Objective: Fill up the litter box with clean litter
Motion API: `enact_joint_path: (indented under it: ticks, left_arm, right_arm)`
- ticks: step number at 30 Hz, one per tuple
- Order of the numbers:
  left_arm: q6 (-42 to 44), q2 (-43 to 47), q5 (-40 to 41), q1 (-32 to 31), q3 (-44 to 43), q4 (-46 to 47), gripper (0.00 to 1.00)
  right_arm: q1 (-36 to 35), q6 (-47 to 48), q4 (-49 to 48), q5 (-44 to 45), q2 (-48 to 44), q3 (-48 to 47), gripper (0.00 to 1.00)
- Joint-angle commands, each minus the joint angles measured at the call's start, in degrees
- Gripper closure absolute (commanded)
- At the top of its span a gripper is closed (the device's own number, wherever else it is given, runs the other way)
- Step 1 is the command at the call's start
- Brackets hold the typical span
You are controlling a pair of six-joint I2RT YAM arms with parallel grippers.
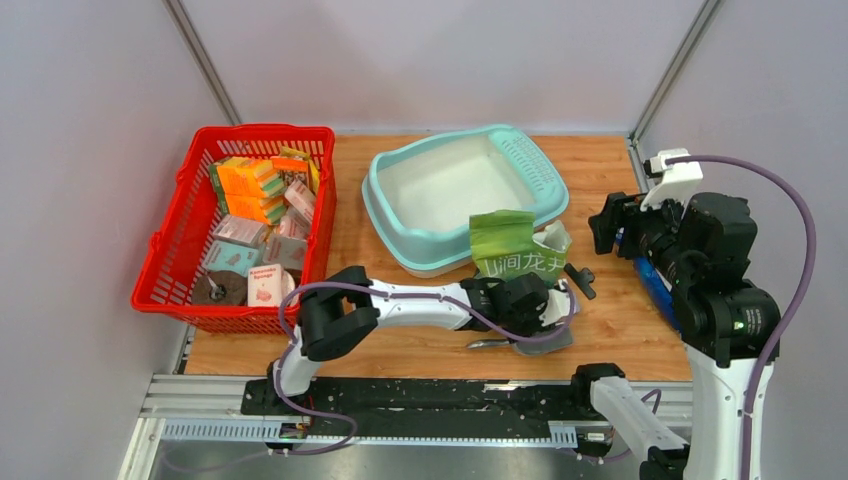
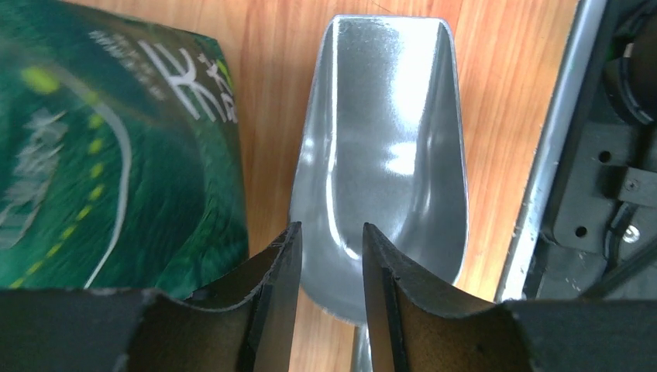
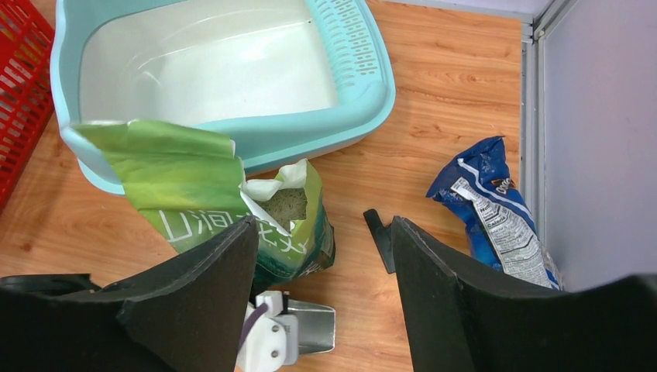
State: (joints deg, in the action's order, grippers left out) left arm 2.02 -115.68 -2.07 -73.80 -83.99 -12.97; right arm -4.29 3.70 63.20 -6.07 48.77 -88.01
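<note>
Wood-grain table [image 1: 350, 240], plain pale walls [image 1: 440, 60] on three sides. Far left sat a red mesh basket [image 1: 170, 250] stuffed with sponges and small boxes. Left arm [image 1: 420, 297] lay low, stretched rightward across the near table. The left gripper [image 2: 331, 232] had narrow jaws astride the handle end of a grey metal scoop [image 2: 387, 139]; couldn't tell if they pinched it. Centre back was the litter box [image 1: 532, 168], its whitish floor showing. A green bag [image 1: 505, 245] stood at its near rim, top torn open, the clean litter [image 3: 285, 203] inside it. Right arm [image 1: 720, 270] was raised, the right gripper [image 3: 324, 225] spread wide and gripping nothing. A blue snack bag [image 3: 488, 209] lay by the right edge.
</note>
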Motion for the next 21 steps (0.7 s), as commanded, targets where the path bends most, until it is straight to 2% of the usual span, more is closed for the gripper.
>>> enact_joint_path:
  ticks: [1,4,7,10,11,12,17,18,21]
  left_arm:
    - [0.88,-4.29,1.89,-0.20,-4.25,-1.00,0.58]
    - [0.97,-5.96,1.89,-0.29,-5.75,-1.96,0.60]
    - [1.41,-6.58,0.31,-0.38,-6.10,-2.85,0.71]
    - [2.02,-5.61,-1.62,-0.64,-6.19,-3.90,0.87]
    - [2.11,-5.18,-2.32,-0.47,-6.19,-4.34,0.96]
    - [2.37,-4.13,-4.07,-0.55,-6.54,-5.04,1.00]
    - [4.39,1.75,-12.42,-0.29,-9.61,-7.59,1.00]
    - [4.31,2.82,-16.18,0.06,-11.01,-7.59,1.00]
    - [3.69,5.72,-19.63,1.37,-14.09,-8.21,1.00]
  right_arm:
    - [0.16,-0.45,-0.45,0.26,-1.31,1.08,0.32]
    - [0.16,-0.54,-0.36,0.18,-1.66,1.00,0.32]
    - [0.16,-0.72,-0.27,-0.17,-1.93,0.91,0.32]
    - [0.16,-0.72,-0.27,-0.09,-1.93,0.82,0.32]
    - [0.16,-0.63,-0.44,-0.17,-1.84,0.47,0.32]
    - [0.16,-0.45,-0.45,-0.09,-1.75,0.21,0.32]
    - [0.16,0.34,-1.50,3.68,0.35,-3.57,0.31]
    - [0.16,0.51,-1.76,4.48,0.79,-5.49,0.31]
    - [0.16,0.69,-3.08,7.80,2.46,-9.01,0.31]
